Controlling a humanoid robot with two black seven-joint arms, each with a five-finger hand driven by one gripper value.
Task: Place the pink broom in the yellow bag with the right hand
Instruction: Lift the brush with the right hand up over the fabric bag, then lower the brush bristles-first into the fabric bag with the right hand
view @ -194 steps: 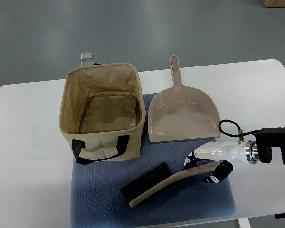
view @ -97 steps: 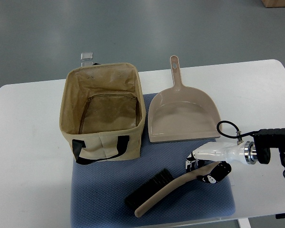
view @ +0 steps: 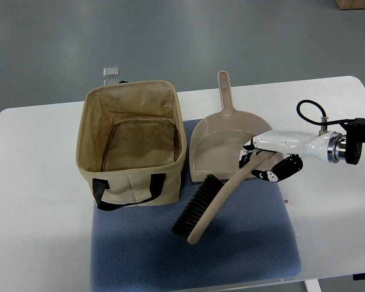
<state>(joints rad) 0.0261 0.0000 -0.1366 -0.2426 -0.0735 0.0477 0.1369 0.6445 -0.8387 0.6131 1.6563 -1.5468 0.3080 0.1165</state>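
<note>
Your right hand [view: 264, 163] is clenched on the pink broom [view: 214, 201] handle, brush end hanging over the blue mat [view: 243, 255], just beside the yellow bag [view: 134, 143]. Grasp and lift done; carry over the bag and release remain.

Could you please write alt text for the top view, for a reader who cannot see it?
The robot's right hand grips the broom by its handle, bristle end hanging over a blue mat. An open yellow bag stands to the left, with a dustpan beside it on the white table.
</note>
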